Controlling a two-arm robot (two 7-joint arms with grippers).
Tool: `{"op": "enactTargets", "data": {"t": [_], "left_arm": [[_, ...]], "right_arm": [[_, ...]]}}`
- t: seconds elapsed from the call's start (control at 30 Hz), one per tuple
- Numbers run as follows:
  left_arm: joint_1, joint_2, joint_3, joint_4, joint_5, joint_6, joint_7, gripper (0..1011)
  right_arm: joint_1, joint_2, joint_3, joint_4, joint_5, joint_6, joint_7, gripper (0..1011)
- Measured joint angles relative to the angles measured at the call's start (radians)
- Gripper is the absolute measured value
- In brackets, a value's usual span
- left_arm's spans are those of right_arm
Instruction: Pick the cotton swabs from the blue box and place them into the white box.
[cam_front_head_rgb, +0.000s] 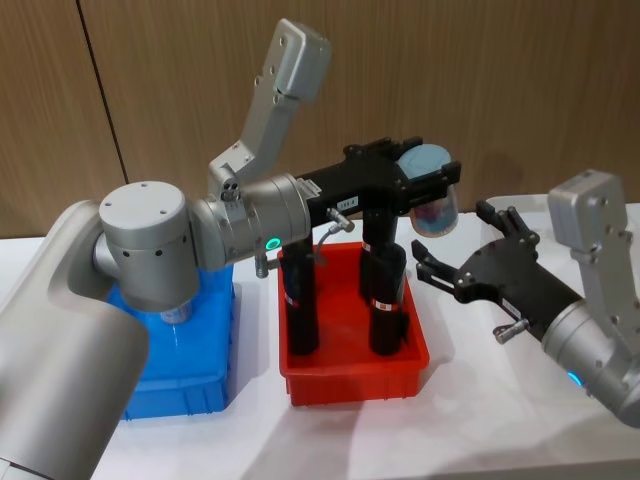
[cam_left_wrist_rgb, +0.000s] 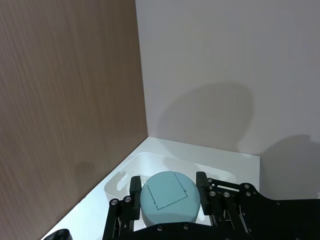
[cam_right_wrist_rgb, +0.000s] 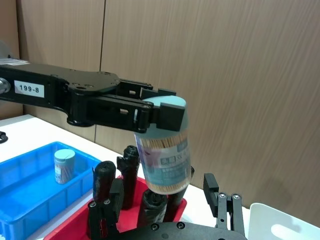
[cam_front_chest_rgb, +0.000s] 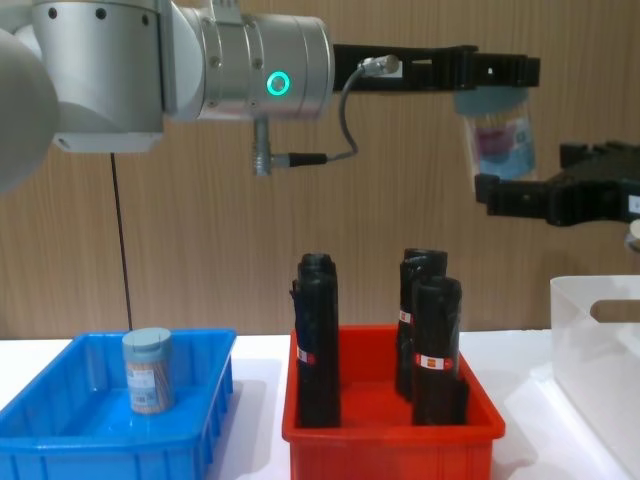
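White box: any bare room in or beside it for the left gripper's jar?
Inside the white box, what shows is bare. Bare table lies between it and the red bin, below the right gripper. Red bin is crowded: four rolls.

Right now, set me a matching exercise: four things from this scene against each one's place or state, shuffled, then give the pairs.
1. raised swab jar
2. other swab jar
3. black rolls
4. right tool

A. standing in the red bin
B. open, in the air
C. standing in the blue box
D. clamped in the left tool

Pairs: 1-D, 2-C, 3-A, 4-B
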Motion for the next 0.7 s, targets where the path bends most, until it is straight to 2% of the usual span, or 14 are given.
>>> {"op": "enactTargets", "data": {"t": [0.7], "left_arm": [[0.0,0.0,0.0,0.0,0.0,0.0,0.0,669]], "right_arm": [[0.066,-0.033,-0.007,0.045,-0.009,0.025,0.043,1002]]}}
